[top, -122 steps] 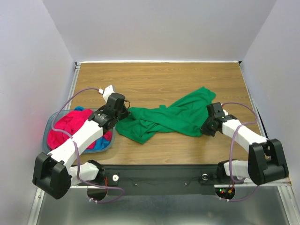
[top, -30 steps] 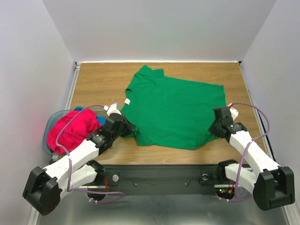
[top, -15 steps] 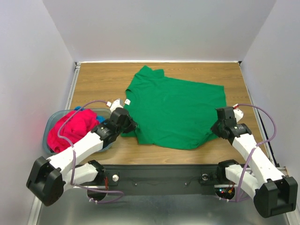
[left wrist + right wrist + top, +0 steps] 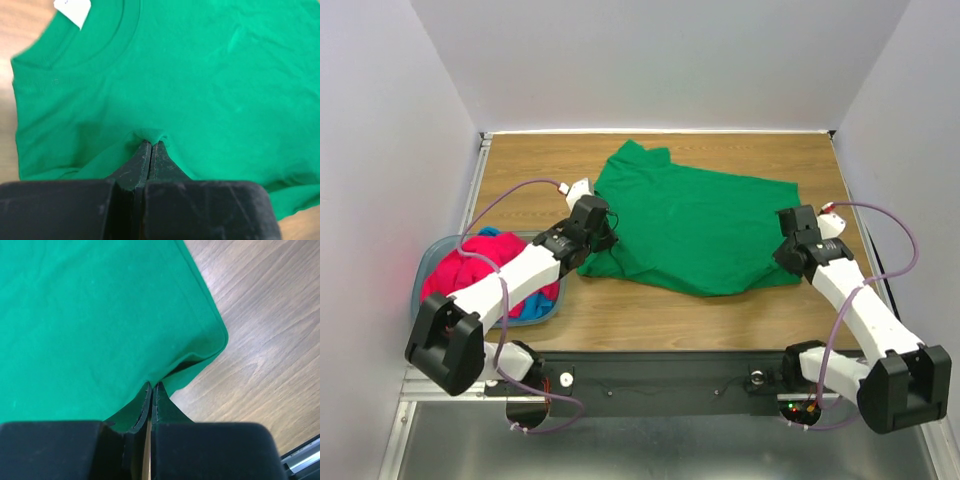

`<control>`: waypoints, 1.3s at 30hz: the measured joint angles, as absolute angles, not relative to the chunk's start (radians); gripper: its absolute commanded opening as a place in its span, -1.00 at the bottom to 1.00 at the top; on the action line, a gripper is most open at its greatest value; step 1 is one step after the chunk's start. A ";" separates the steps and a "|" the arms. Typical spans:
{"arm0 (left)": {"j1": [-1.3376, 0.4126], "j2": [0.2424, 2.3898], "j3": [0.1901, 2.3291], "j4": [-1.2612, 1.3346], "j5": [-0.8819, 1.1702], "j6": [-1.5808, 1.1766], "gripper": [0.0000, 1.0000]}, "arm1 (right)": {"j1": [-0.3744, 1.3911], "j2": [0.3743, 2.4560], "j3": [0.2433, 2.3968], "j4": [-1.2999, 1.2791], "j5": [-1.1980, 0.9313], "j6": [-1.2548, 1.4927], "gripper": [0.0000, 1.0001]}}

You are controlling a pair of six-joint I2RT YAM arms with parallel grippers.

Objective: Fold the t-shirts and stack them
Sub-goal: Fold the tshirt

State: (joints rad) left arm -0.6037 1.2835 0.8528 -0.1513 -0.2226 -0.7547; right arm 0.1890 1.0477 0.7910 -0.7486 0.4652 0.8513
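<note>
The kelly green t-shirt lies spread on the wooden table, collar at the left. My left gripper is shut on a pinch of its cloth near the collar; the collar and its white tag show in the left wrist view. My right gripper is shut on the shirt's hem edge at the right, beside a folded-under corner. The pink-red t-shirt and the blue t-shirt lie bunched in the basket.
The grey-blue plastic basket stands at the table's left near edge, under my left arm. White walls close in the table on three sides. A black rail runs along the near edge.
Both grippers have spread the green shirt out on the table. The left arm moved a little to the right; the right moved back.
</note>
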 measured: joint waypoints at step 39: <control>-0.475 1.776 1.245 -0.067 -0.204 -0.564 0.78 | 0.062 1.542 1.009 -0.702 0.581 0.860 0.84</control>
